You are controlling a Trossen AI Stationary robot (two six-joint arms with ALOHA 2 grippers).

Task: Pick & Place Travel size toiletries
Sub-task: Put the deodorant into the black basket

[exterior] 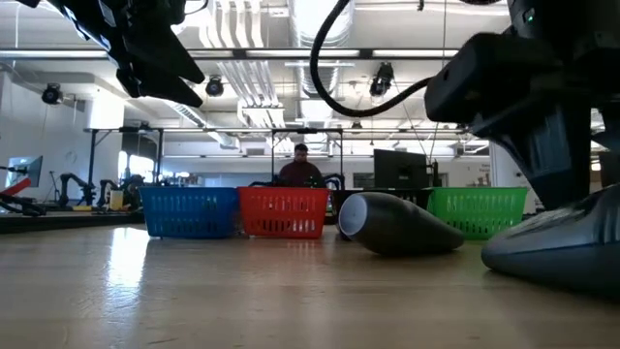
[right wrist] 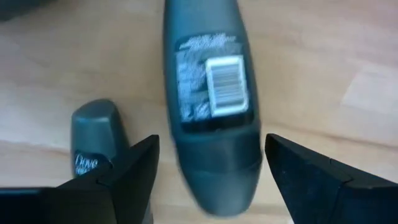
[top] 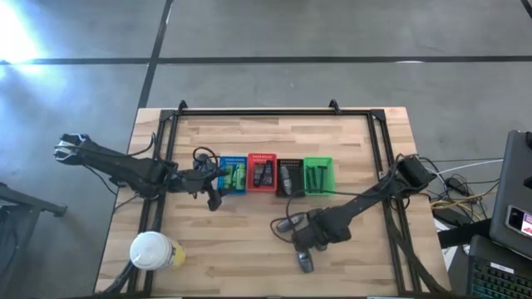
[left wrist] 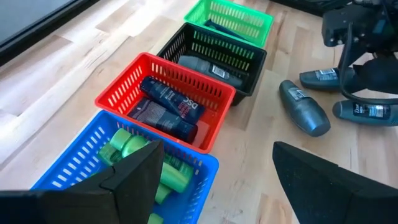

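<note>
Four small baskets stand in a row mid-table. The blue one (left wrist: 81, 163) holds bright green bottles (left wrist: 127, 144), the red one (left wrist: 163, 73) dark bottles (left wrist: 168, 106), the black one (left wrist: 211, 46) a grey tube (left wrist: 202, 67), and the green one (left wrist: 233, 17) thin dark sticks. My left gripper (left wrist: 217, 162) is open and empty, hovering at the blue basket's near end (top: 212, 189). Three grey oval tubes lie on the table nearer the front (left wrist: 303, 107). My right gripper (right wrist: 211, 149) is open, low over them (top: 306, 241). Its fingers stand on either side of one tube (right wrist: 211, 93), and another tube (right wrist: 96, 140) lies close beside one finger.
A large white-lidded cup (top: 152, 251) stands at the front left. A dark metal frame (top: 274, 112) runs along the table's far edge and both sides. One grey tube (top: 306, 263) lies near the front edge. A person (exterior: 301, 167) sits in the room behind.
</note>
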